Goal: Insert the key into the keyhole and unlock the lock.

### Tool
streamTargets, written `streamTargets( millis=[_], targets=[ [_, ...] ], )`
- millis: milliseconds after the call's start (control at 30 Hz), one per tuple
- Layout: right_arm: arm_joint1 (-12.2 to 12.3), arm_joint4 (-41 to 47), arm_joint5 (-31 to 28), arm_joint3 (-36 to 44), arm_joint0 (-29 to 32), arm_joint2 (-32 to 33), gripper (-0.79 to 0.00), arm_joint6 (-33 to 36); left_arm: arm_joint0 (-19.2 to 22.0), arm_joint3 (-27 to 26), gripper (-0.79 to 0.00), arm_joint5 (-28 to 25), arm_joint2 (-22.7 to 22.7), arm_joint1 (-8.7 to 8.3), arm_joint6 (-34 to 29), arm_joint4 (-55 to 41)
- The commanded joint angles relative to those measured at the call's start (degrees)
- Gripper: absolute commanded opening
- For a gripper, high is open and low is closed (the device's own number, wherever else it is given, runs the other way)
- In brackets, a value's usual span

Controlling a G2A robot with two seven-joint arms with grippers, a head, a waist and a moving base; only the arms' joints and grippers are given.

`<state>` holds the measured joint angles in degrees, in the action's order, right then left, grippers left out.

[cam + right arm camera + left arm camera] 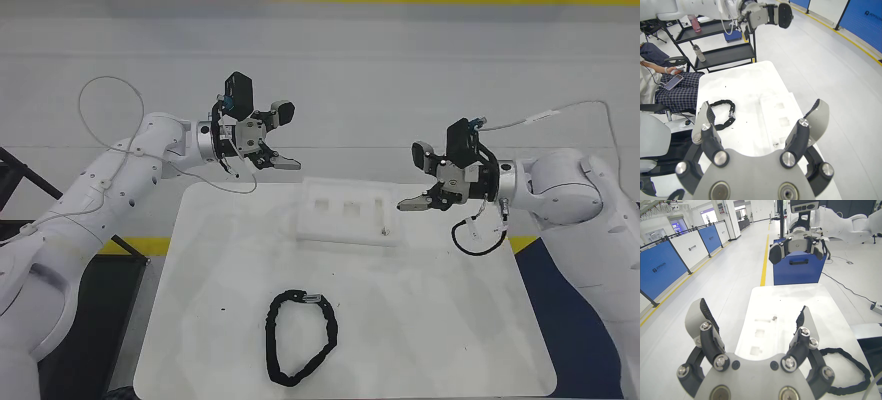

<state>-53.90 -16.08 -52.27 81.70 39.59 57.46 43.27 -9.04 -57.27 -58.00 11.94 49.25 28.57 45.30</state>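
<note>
Looking down from above, the left gripper (283, 137) and right gripper (415, 180) hang wide open and empty; the black chain lock (300, 338) lies on the table (450, 330), apart from the foam tray (350, 215). From the left wrist, the small key (774, 318) sits on that tray. From the right wrist, it lies close by, so grabbing it probably comes first.

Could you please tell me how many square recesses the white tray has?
2 square recesses in a row along the tray: one toward one end, one near the middle. None seems hidden.
</note>
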Motion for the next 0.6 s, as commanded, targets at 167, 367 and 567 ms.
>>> streamTargets(
  millis=[167, 367, 567],
  targets=[
    [-1.09, -2.57, 10.05, -1.97, -0.09, -3.85, 0.000, 0.45, 0.00, 0.00, 0.000, 0.00, 0.00, 0.00, 0.00, 0.00],
    [-2.25, -3.87, 22.49, -3.43, -0.66, -6.98, 0.000, 2.94, 0.00, 0.00, 0.000, 0.00, 0.00, 0.00, 0.00, 0.00],
    [-4.28, -3.83, 34.26, -6.40, -1.79, -11.29, 0.000, 4.28, 0.00, 0.00, 0.000, 0.00, 0.00, 0.00, 0.00, 0.00]
  ],
)
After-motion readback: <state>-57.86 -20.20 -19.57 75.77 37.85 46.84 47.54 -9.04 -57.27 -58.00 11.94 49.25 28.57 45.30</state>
